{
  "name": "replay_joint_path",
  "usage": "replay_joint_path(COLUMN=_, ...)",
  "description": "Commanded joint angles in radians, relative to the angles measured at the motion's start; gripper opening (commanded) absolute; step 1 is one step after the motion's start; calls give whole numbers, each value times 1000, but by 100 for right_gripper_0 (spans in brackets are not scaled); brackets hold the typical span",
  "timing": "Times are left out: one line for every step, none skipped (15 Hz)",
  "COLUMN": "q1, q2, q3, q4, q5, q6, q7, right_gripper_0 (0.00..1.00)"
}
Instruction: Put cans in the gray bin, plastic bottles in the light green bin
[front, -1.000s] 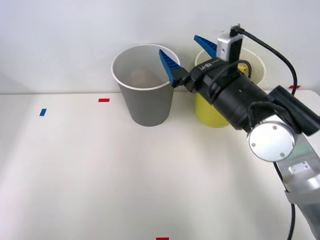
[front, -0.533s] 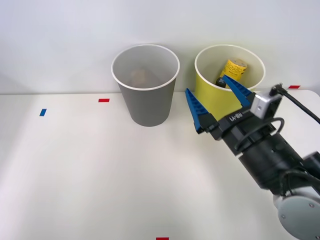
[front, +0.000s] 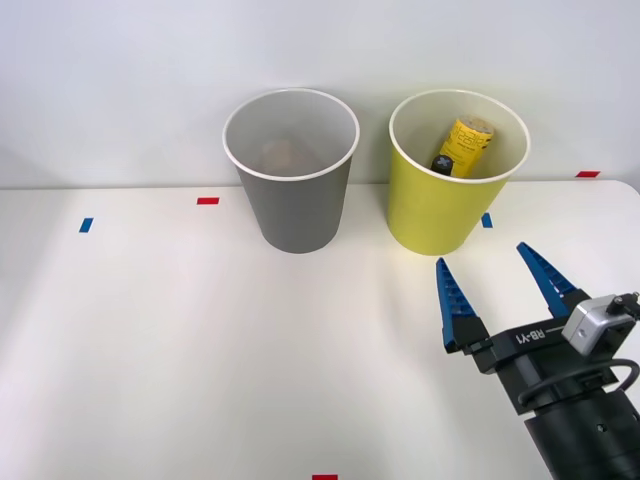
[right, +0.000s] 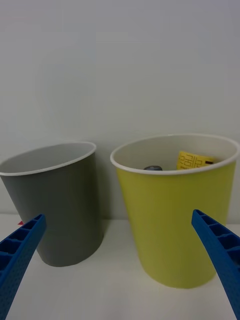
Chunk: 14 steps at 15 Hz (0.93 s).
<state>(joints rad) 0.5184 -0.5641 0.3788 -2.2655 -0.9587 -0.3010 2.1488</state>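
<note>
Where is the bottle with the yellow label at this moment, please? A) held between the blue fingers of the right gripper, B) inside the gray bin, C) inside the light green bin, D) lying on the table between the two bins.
C: the front view shows the yellow-labelled bottle leaning inside the light green bin, while the right gripper is open and empty in front of it, and the gray bin stands apart beside it.

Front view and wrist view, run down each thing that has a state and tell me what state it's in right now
Gray bin: upright, a dim reddish shape inside, too faint to name.
Green bin: upright, holds the bottle.
Bottle: inside the green bin, leaning on its wall, dark cap down.
Right gripper: open, empty, above the table in front of the green bin.
</note>
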Motion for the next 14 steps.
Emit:
replay_joint_path(q1=84, q2=24, q3=-1, q4=1, q5=26, q6=-50, q7=3, right_gripper_0=100)
replay_joint_path(q1=106, q2=27, q3=0, q4=3, q5=37, q6=-66, q7=5, right_gripper_0=100)
replay_joint_path(q1=132, q2=29, q3=0, q4=3, q5=52, q6=-78, q7=8, right_gripper_0=100)
replay_joint_path(q1=152, q2=35, q3=-1, q4=1, q5=58, q6=-89, q7=11, right_gripper_0=100)
replay_joint_path(q1=175, q2=46, q3=-1, q4=1, q5=75, q6=-96, q7=16, right_gripper_0=100)
replay_joint_path(q1=193, q2=55, q3=-4, q4=1, q5=84, q6=-99, q7=22, right_gripper_0=100)
replay_joint_path(q1=204, q2=61, q3=-11, q4=4, q5=97, q6=-99, q7=28, right_gripper_0=100)
replay_joint_path(q1=207, q2=75, q3=-14, q4=35, q5=135, q6=-125, q7=31, right_gripper_0=100)
replay_joint_path(q1=196, q2=93, q3=-14, q4=95, q5=193, q6=-175, q7=28, right_gripper_0=100)
replay_joint_path(q1=181, q2=113, q3=-12, q4=158, q5=241, q6=-224, q7=23, right_gripper_0=100)
replay_joint_path(q1=172, q2=125, q3=-9, q4=201, q5=262, q6=-254, q7=20, right_gripper_0=100)
replay_joint_path(q1=169, q2=135, q3=-3, q4=233, q5=276, q6=-276, q7=19, right_gripper_0=100)
replay_joint_path(q1=175, q2=139, q3=2, q4=253, q5=284, q6=-291, q7=19, right_gripper_0=100)
replay_joint_path(q1=187, q2=139, q3=5, q4=259, q5=287, q6=-297, q7=20, right_gripper_0=100)
